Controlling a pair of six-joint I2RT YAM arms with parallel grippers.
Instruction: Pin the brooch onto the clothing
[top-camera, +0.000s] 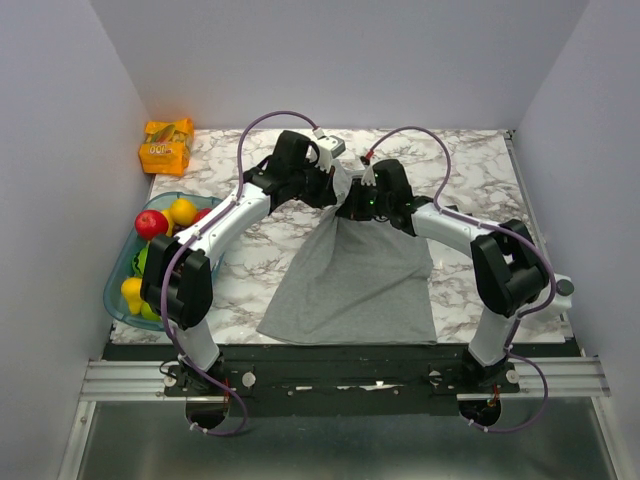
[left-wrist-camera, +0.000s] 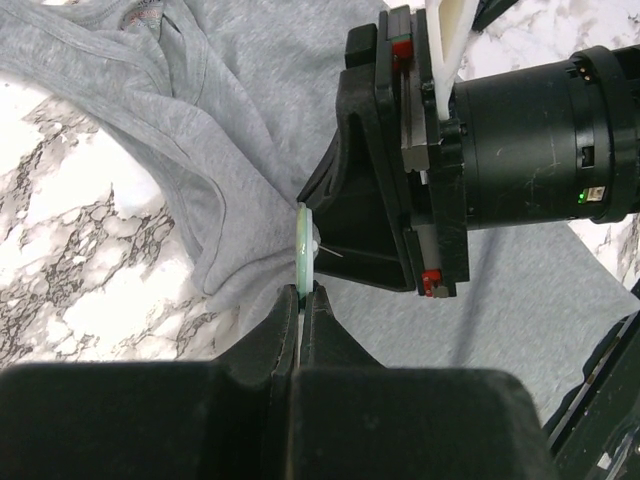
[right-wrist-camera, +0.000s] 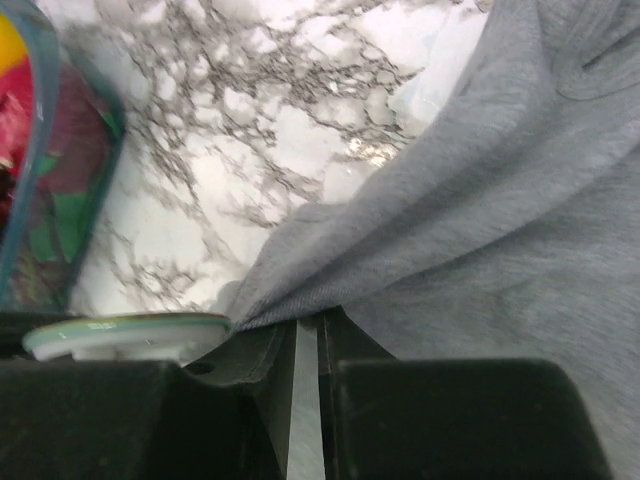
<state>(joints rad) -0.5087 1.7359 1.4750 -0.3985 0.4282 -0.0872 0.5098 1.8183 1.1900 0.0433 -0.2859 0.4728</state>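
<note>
The clothing (top-camera: 360, 280), a light-grey tank top, lies on the marble table with its upper part lifted between the two grippers. My left gripper (top-camera: 335, 187) is shut on the brooch (left-wrist-camera: 303, 245), seen edge-on as a thin pale-green disc held against a pulled-up fold of the fabric (left-wrist-camera: 230, 130). My right gripper (top-camera: 353, 205) is just opening at that fold (right-wrist-camera: 420, 230), right beside the brooch (right-wrist-camera: 120, 335). In the left wrist view the right gripper's black body (left-wrist-camera: 380, 200) fills the space just behind the brooch. The brooch's coloured face is hidden.
A blue-green bin (top-camera: 112, 292) of fruit stands at the table's left edge, and also shows in the right wrist view (right-wrist-camera: 22, 215). An orange snack packet (top-camera: 166, 145) lies at the back left. Grey walls close in the table on three sides.
</note>
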